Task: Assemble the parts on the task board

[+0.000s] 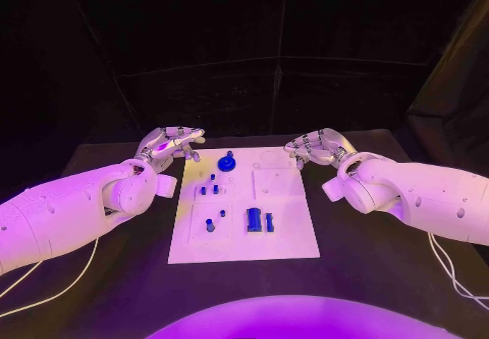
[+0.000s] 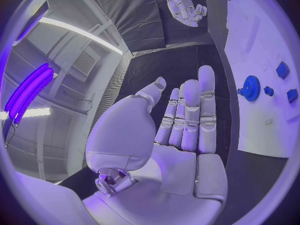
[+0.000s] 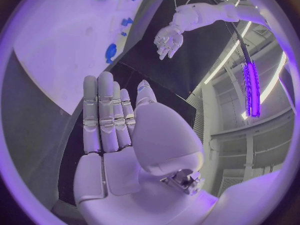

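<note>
The white task board (image 1: 285, 240) lies in the middle of the black table. On it sit a blue gear (image 1: 226, 164) near the far edge, small blue pegs (image 1: 209, 188) in the middle, and two longer blue blocks (image 1: 255, 219) nearer me. My left hand (image 1: 168, 145) hovers beside the board's far left corner, fingers together and empty. My right hand (image 1: 318, 148) hovers at the far right corner, also empty. In the left wrist view the flat left hand (image 2: 184, 117) faces the gear (image 2: 251, 88). The right wrist view shows the right hand (image 3: 112, 117) with straight fingers, the gear (image 3: 111, 51) beyond it.
The black table (image 1: 387, 247) runs wide on both sides of the board. Dark curtains hang behind the far edge. White cables (image 1: 454, 279) trail off both arms near the table's front.
</note>
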Motion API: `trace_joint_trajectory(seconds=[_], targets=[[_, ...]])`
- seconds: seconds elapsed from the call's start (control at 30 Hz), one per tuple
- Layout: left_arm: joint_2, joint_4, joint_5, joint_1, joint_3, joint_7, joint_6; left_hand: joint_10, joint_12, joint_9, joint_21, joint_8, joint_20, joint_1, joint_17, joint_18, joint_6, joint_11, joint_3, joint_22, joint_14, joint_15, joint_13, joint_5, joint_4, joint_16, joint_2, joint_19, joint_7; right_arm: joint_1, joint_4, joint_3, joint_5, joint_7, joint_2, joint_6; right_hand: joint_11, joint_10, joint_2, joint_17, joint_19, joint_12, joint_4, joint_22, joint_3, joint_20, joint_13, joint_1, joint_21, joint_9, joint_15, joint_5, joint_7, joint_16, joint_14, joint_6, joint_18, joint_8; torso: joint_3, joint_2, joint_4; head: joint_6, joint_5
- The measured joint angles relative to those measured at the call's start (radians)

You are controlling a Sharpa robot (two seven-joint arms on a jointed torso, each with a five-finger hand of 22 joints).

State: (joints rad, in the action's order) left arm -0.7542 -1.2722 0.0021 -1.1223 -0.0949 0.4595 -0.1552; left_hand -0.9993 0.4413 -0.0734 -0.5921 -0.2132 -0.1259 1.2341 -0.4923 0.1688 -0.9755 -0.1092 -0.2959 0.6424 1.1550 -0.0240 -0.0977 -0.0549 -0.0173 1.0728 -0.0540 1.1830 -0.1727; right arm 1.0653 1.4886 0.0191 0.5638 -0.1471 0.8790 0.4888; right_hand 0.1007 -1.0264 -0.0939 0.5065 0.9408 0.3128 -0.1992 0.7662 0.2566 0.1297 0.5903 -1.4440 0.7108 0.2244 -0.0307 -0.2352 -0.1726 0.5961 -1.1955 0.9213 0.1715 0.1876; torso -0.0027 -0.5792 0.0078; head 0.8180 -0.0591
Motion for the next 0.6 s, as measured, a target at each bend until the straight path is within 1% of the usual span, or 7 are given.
trace_joint_trajectory(seconds=[0.1,0.17,0.27,0.3,0.37,0.47,0.6], targets=[[0.011,0.023,0.018,0.0,0.0,0.01,-0.008,0.005,-0.012,0.004,0.083,0.0,-0.014,0.005,0.064,0.0,0.002,0.001,0.029,-0.047,-0.101,-0.015,0.016,0.0,0.007,-0.105,0.005,-0.098,-0.001,0.004,-0.08,0.0,-0.105,-0.077,-0.045,-0.011,0.029,0.014,-0.01,-0.105,-0.069,-0.082,0.021,-0.112,0.004,0.041,-0.119,-0.021,-0.161,-0.018,-0.044,0.015,-0.025,-0.188,0.096,-0.005,0.0,-0.029,-0.0038,0.013,-0.0032,-0.016,0.002],[0.018,0.038,0.028,0.0,0.0,0.015,-0.013,0.021,-0.037,0.007,0.156,0.011,-0.03,0.014,0.122,0.0,0.015,-0.014,0.043,-0.092,-0.17,-0.035,0.029,0.0,0.012,-0.218,0.014,-0.178,-0.008,0.006,-0.126,0.0,-0.156,-0.116,-0.074,-0.019,0.043,0.013,-0.014,-0.165,-0.1,-0.116,0.04,-0.173,0.004,0.064,-0.185,-0.033,-0.245,-0.032,-0.068,0.025,-0.026,-0.282,0.147,-0.006,0.0,-0.048,-0.0057,0.022,-0.0046,-0.028,0.006],[0.031,0.066,0.046,0.0,0.001,0.024,-0.024,0.042,-0.083,0.008,0.269,0.032,-0.064,0.027,0.208,0.0,0.036,-0.036,0.06,-0.166,-0.248,-0.074,0.035,0.0,0.019,-0.399,0.022,-0.3,-0.014,0.008,-0.195,0.0,-0.224,-0.169,-0.121,-0.038,0.053,0.003,-0.017,-0.241,-0.095,-0.151,0.067,-0.247,0.005,0.089,-0.277,-0.035,-0.335,-0.055,-0.079,0.04,-0.027,-0.369,0.158,-0.005,0.0,-0.073,-0.0068,0.033,-0.0071,-0.047,0.01],[0.037,0.075,0.051,0.0,0.001,0.027,-0.027,0.055,-0.106,0.008,0.32,0.042,-0.08,0.032,0.243,0.0,0.045,-0.048,0.068,-0.199,-0.275,-0.093,0.035,0.0,0.021,-0.472,0.02,-0.358,-0.016,0.008,-0.212,0.0,-0.239,-0.182,-0.133,-0.044,0.057,-0.013,-0.017,-0.29,-0.081,-0.168,0.089,-0.295,0.008,0.102,-0.34,-0.035,-0.389,-0.073,-0.089,0.046,-0.035,-0.412,0.141,0.003,0.0,-0.089,-0.007,0.036,-0.0076,-0.051,0.011],[0.053,0.097,0.062,0.0,0.001,0.033,-0.036,0.069,-0.144,0.008,0.386,0.058,-0.107,0.043,0.293,0.0,0.05,-0.063,0.082,-0.247,-0.302,-0.119,0.035,0.0,0.021,-0.576,0.03,-0.431,-0.012,0.008,-0.254,0.0,-0.268,-0.208,-0.161,-0.06,0.056,-0.023,-0.026,-0.335,-0.053,-0.185,0.114,-0.339,0.007,0.104,-0.4,-0.026,-0.435,-0.091,-0.092,0.046,-0.033,-0.453,0.122,0.009,0.0,-0.105,-0.0073,0.041,-0.0087,-0.061,0.012],[0.075,0.125,0.074,0.0,0.001,0.041,-0.047,0.071,-0.199,0.008,0.445,0.086,-0.145,0.053,0.351,0.0,0.053,-0.078,0.106,-0.303,-0.306,-0.141,0.035,0.0,0.021,-0.7,0.041,-0.486,0.0,0.008,-0.304,0.0,-0.297,-0.235,-0.197,-0.084,0.057,-0.03,-0.035,-0.377,-0.021,-0.202,0.143,-0.379,0.003,0.104,-0.454,-0.017,-0.475,-0.11,-0.094,0.046,-0.03,-0.488,0.107,0.014,0.0,-0.114,-0.007,0.047,-0.0105,-0.074,0.014],[0.097,0.15,0.084,0.0,0.001,0.048,-0.06,0.063,-0.258,0.01,0.472,0.118,-0.158,0.06,0.395,0.0,0.044,-0.088,0.133,-0.352,-0.275,-0.145,0.037,0.0,0.021,-0.806,0.053,-0.49,0.017,0.008,-0.338,0.0,-0.316,-0.255,-0.225,-0.11,0.055,-0.045,-0.049,-0.415,0.015,-0.212,0.171,-0.42,-0.004,0.099,-0.5,0.0,-0.508,-0.131,-0.09,0.047,-0.03,-0.516,0.082,0.019,0.0,-0.119,-0.0058,0.051,-0.0107,-0.086,0.018]])
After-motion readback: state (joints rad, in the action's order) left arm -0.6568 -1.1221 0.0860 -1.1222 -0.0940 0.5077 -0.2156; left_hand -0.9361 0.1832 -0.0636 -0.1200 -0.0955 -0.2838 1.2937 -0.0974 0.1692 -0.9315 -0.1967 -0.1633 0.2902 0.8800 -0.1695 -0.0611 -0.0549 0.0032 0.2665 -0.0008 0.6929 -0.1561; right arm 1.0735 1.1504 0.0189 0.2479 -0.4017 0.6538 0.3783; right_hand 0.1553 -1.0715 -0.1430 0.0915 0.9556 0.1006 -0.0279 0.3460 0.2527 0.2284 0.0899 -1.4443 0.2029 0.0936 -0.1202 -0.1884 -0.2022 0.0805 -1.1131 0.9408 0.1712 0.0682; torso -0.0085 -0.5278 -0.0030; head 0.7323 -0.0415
